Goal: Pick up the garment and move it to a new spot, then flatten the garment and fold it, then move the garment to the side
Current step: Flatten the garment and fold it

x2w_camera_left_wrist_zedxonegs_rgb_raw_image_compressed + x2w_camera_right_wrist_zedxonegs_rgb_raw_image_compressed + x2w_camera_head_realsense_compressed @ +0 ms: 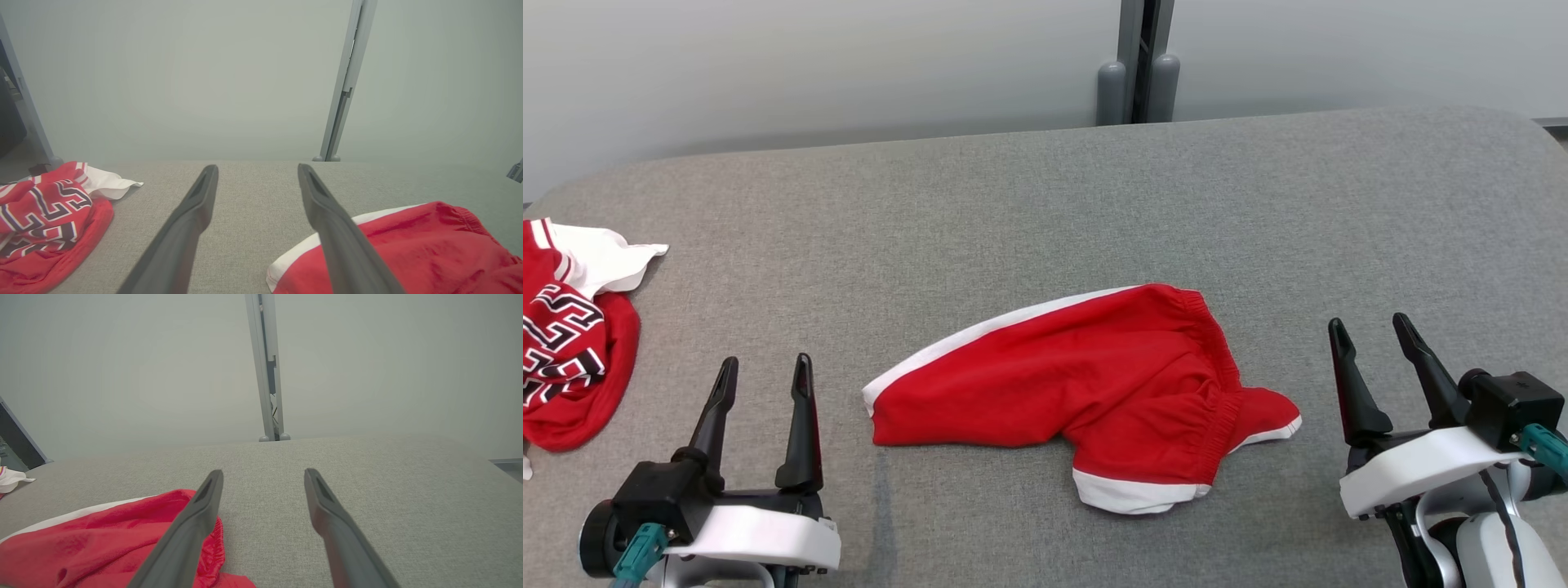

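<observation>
The red shorts (1078,384) lay crumpled near the middle of the grey fabric-covered bench (1013,212), towards its near edge, with a white stripe running along their far side and white hems showing at the near right. The elastic waistband was bunched at the right end, and one leg was folded under so that a white-edged corner stuck out towards the right. The left tool (767,359) was held raised at the near left of the bench, its two dark fingers spread apart and gripping nothing, just beside the left end of the shorts but not touching them. In the left wrist view the left tool (257,167) pointed towards the far wall, with the shorts (429,245) lying partly behind its right finger. The right tool (1368,320) was held raised at the near right, likewise spread wide and empty, a little way off from the shorts' white-edged corner. In the right wrist view the right tool (263,471) had the waistband end of the shorts (102,539) behind its left finger. A second red-and-white garment (564,343) with dark lettering lay heaped at the bench's far left edge, well apart from the shorts. A grey post (1137,57) stood against the pale wall behind the bench.
</observation>
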Tool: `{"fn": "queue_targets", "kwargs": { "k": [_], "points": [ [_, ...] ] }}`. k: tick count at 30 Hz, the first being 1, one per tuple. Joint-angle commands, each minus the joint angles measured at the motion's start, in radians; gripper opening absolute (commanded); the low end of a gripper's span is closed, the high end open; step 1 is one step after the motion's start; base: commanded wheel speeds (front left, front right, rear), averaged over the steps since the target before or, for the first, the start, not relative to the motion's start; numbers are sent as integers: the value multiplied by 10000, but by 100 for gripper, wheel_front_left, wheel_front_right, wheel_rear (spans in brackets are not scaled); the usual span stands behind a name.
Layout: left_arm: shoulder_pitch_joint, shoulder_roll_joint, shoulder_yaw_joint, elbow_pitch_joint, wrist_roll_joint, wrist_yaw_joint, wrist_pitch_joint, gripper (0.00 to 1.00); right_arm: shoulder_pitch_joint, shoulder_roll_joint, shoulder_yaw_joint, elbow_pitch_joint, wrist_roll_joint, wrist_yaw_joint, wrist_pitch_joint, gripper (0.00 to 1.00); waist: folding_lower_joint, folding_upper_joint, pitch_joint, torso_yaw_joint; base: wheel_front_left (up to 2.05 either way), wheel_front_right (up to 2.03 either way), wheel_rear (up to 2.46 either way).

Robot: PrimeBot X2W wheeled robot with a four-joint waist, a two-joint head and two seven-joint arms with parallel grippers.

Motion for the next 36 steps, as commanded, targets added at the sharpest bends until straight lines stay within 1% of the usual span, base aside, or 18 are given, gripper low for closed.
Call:
{"fn": "queue_targets", "kwargs": {
  "k": [1,5,9,12,17,22,24,25,26,27,29,31,36],
  "points": [
    [53,60,4,-59,17,53,24,100,16,-51,-19,28,-28,-3,24,100,0,0,5,14,0,0,0],
    [-6,88,-65,-162,50,61,96,100,-188,-111,-89,38,11,-3,77,100,0,0,68,137,0,0,0],
    [-261,97,-132,-266,97,47,135,100,-678,-501,107,353,245,-3,167,100,0,0,245,427,0,0,0],
    [-452,47,-225,-261,98,-37,137,100,-1194,-828,461,950,589,-3,319,100,0,0,414,748,0,0,0],
    [-890,-103,-400,-72,95,-191,72,100,-2113,-1369,1545,2331,1186,-3,645,100,0,0,755,1301,0,0,0],
    [-1239,-266,-544,232,51,-328,-53,100,-3014,-1608,2322,3746,1650,-3,746,100,0,0,1048,1678,0,0,0],
    [-1344,-341,-581,350,31,-384,-113,100,-3348,-1610,2558,4264,1878,-3,818,100,0,0,1117,1769,0,0,0],
    [-1379,-366,-599,416,22,-400,-126,100,-3486,-1645,2646,4493,1963,-3,839,47,0,0,1139,1807,0,0,0],
    [-1427,-395,-609,482,13,-415,-139,100,-3619,-1645,2737,4677,2124,-3,889,22,0,0,1155,1835,0,0,0],
    [-1466,-415,-614,521,9,-431,-170,100,-3747,-1653,2819,4779,2269,-3,865,0,0,0,1167,1850,0,0,0],
    [-1505,-436,-591,593,-13,-459,-210,100,-3990,-1743,2980,4777,2565,-3,730,0,0,0,1187,1841,0,0,0],
    [-1514,-433,-530,637,-36,-452,-251,100,-4233,-1860,3137,4525,2755,-3,542,0,0,0,1205,1753,0,0,0],
    [-1551,-370,-437,670,-11,-474,-315,100,-4772,-2150,3631,3401,2939,-3,-34,0,0,0,1156,1390,0,0,0]
  ]
}}
